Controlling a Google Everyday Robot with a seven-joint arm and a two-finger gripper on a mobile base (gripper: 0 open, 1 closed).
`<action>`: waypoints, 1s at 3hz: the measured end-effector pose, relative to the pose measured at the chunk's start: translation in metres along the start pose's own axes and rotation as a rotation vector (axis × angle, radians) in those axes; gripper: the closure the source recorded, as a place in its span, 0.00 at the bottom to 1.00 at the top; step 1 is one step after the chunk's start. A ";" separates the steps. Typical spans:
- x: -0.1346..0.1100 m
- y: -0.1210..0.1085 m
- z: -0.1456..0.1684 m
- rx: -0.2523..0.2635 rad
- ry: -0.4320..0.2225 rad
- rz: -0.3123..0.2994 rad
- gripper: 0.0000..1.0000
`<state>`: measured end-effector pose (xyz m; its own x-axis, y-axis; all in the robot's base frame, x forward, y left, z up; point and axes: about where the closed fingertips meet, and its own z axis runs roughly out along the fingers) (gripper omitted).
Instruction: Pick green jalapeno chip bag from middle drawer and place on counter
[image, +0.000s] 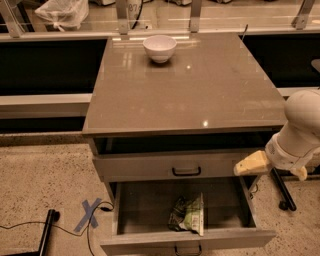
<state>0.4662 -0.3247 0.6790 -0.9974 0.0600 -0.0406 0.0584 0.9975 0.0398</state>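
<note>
Wide grey middle drawer (145, 210) pulled open, nearest. Crinkled light-green and white foil jalapeno chip bag (189, 216) lies on drawer floor, near the centre, against front wall. Two-finger gripper (276, 169) hangs right of cabinet, above drawer's right side, tan fingers (252, 163) spread, holding nothing. Beyond, glossy grey-brown counter (190, 90); round white bowl (159, 47) near far edge.

Hand (254, 163) low at far right
</note>
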 end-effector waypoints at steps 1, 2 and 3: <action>0.022 -0.004 0.045 -0.137 0.064 0.227 0.00; 0.027 0.001 0.054 -0.184 0.083 0.282 0.00; 0.027 0.001 0.054 -0.184 0.083 0.282 0.00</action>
<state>0.4421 -0.3203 0.6239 -0.9437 0.3213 0.0789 0.3308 0.9182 0.2179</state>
